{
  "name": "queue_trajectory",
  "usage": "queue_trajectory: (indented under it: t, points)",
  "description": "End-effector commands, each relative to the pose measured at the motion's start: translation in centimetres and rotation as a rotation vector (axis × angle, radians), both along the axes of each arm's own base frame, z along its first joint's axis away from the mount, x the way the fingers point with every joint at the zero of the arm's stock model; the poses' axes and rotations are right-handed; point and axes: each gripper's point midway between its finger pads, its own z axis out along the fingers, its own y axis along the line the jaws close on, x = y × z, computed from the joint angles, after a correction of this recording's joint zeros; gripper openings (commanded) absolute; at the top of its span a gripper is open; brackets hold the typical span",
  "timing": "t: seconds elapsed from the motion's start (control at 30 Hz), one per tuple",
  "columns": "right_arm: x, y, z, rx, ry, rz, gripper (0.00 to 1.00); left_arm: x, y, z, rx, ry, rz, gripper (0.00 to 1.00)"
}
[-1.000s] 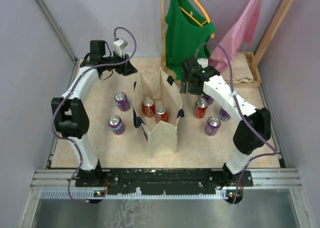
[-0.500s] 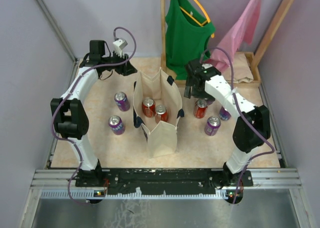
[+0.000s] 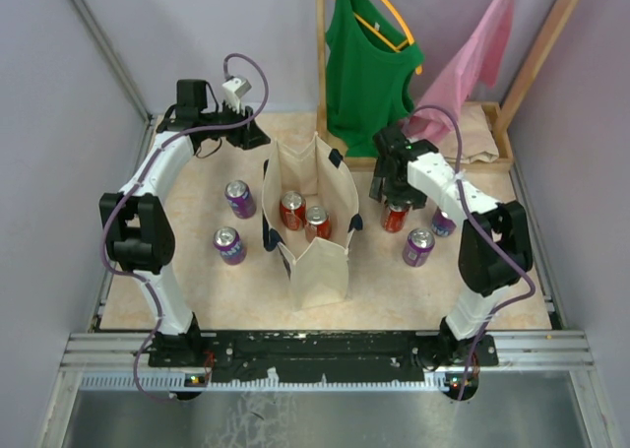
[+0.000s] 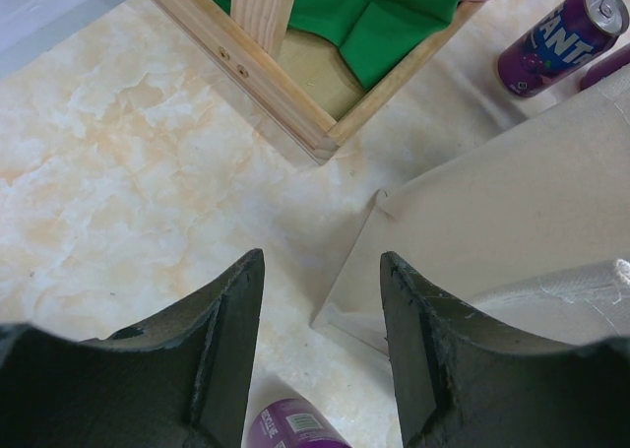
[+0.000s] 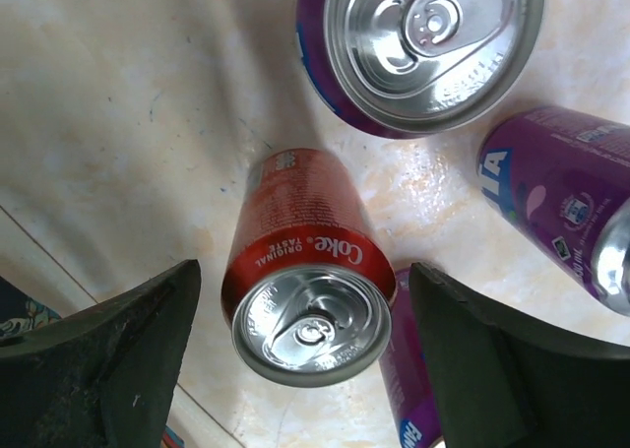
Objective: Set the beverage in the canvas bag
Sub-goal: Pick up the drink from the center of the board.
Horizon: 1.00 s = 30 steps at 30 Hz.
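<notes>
The cream canvas bag (image 3: 320, 269) with navy handles stands upright mid-table, and two red cans (image 3: 292, 210) sit inside it. A red Coke can (image 3: 396, 216) stands upright just right of the bag. My right gripper (image 3: 391, 186) hovers directly over that can and is open. In the right wrist view the Coke can (image 5: 307, 271) lies between the two spread fingers, touching neither, under my right gripper (image 5: 303, 271). My left gripper (image 3: 258, 133) hangs open behind the bag's far left corner, holding nothing. In the left wrist view my left gripper (image 4: 322, 261) points at bare table beside the bag (image 4: 512, 212).
Purple cans stand left of the bag (image 3: 238, 199), (image 3: 229, 244) and right of the Coke can (image 3: 418, 246), (image 3: 441, 224). Close to the Coke can are purple cans (image 5: 423, 44), (image 5: 566, 202). A wooden rack base (image 4: 266, 74) with a green top (image 3: 369, 64) and a pink cloth (image 3: 472, 59) stands at the back.
My right gripper has moved right and toward the near edge, from beside the bag's right wall to above the red Coke can, staying open. The left arm has not moved.
</notes>
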Motion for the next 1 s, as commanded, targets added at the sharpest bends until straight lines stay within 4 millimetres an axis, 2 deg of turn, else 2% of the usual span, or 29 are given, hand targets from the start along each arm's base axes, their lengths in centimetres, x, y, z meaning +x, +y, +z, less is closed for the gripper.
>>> queue_trajectory:
  t: [0.0,0.1,0.23,0.3,0.33,0.43,0.5,0.53,0.67,0.93,0.97]
  points:
    - [0.3,0.2,-0.6,0.022,-0.006,-0.003,0.84,-0.6,-0.1,1.9,-0.002,-0.036,-0.01,0.57]
    - [-0.1,0.3,-0.8,0.029,0.01,-0.002,0.75,-0.7,-0.1,2.0,-0.002,-0.034,-0.01,0.57]
    - [-0.9,0.0,-0.7,0.024,0.029,-0.005,0.73,-0.7,-0.1,2.0,-0.002,-0.037,-0.014,0.57]
    - [-1.2,-0.1,-0.7,0.023,0.029,-0.008,0.68,-0.8,-0.1,1.9,-0.001,-0.035,-0.016,0.57]
    - [-1.3,-0.2,-0.6,0.022,0.026,-0.01,0.63,-0.8,-0.1,1.9,-0.001,-0.036,-0.015,0.57]
    - [-1.2,-0.3,-0.1,0.022,0.002,-0.015,0.33,-0.8,-0.1,1.9,-0.003,-0.033,-0.016,0.57]
    - [-0.9,-0.4,0.5,0.02,-0.019,-0.017,0.05,-0.8,-0.1,1.9,-0.006,-0.033,-0.016,0.57]
    - [-0.6,-0.3,0.8,0.023,-0.029,-0.014,0.0,-0.8,-0.2,2.0,-0.007,-0.034,-0.017,0.57]
    - [0.6,1.2,6.3,0.072,-0.159,0.032,0.0,-0.9,-0.2,1.9,-0.007,-0.031,-0.017,0.57]
    - [2.3,5.7,21.0,0.15,-0.438,0.148,0.0,-1.0,-0.3,1.4,-0.019,-0.017,-0.017,0.57]
    - [2.3,6.0,22.2,0.161,-0.466,0.162,0.0,-1.0,-0.3,1.4,-0.022,-0.017,-0.017,0.57]
